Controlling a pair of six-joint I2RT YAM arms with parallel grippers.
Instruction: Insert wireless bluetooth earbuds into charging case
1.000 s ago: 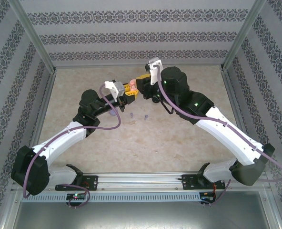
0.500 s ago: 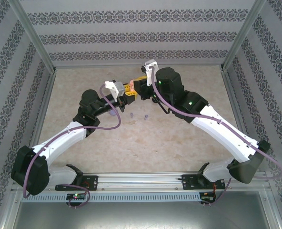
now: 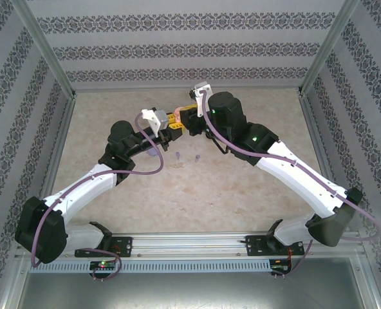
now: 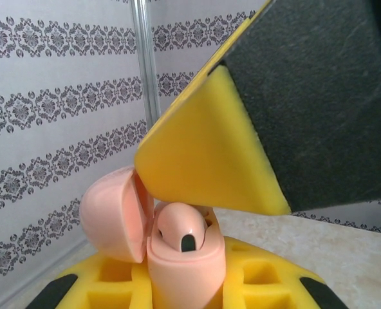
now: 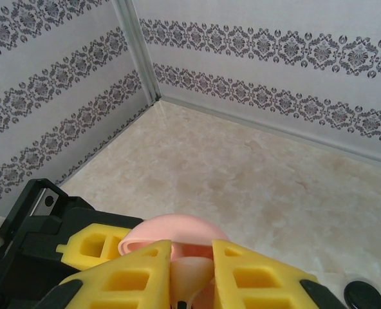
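My left gripper (image 4: 187, 280) is shut on a pale pink charging case (image 4: 184, 270), held upright with its lid (image 4: 110, 215) swung open to the left. A pale pink earbud (image 4: 181, 228) sits in the case's mouth. My right gripper (image 5: 191, 273) is slightly open above that earbud (image 5: 192, 270), and its yellow finger (image 4: 203, 161) rests over the bud. In the top view the two grippers meet at mid-table, left gripper (image 3: 170, 127) against right gripper (image 3: 185, 120). Two lilac earbuds (image 3: 176, 155) (image 3: 195, 157) lie on the table just in front.
A black round case (image 5: 364, 295) lies on the table to the right of my right gripper. Patterned walls with metal posts (image 3: 49, 58) close in the beige table (image 3: 242, 193) on three sides.
The right gripper has moved left and slightly down onto the open pink case, which it now covers in the top view. The left arm has held still.
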